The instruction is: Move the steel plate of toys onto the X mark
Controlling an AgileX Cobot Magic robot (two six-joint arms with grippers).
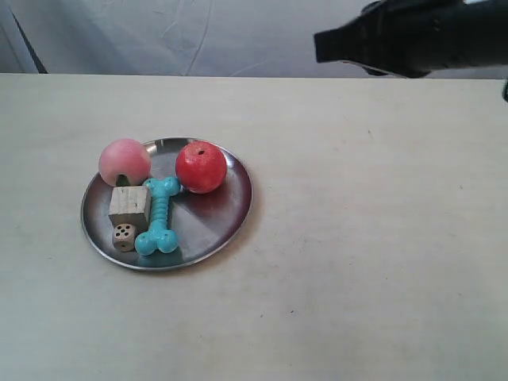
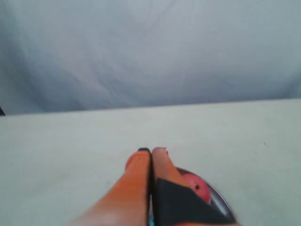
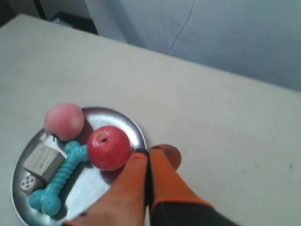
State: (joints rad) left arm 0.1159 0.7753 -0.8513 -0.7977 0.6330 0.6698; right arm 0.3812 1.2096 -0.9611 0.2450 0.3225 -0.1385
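The right gripper [image 3: 148, 151] has its orange fingers pressed together with nothing between them. Its tips show against the rim of the steel plate [image 3: 135, 127], just beside the red ball [image 3: 109, 147]. The left gripper [image 2: 151, 150] is also closed and empty (the red ball and a sliver of plate show behind it). In the exterior view the plate sits left of centre on the pale table [image 1: 381, 238]. It carries the pink ball [image 1: 125, 162], turquoise bone [image 1: 159, 216], wooden cube [image 1: 130, 205] and die [image 1: 124, 236]. A dark arm [image 1: 413, 36] fills the upper right corner, well apart from the plate.
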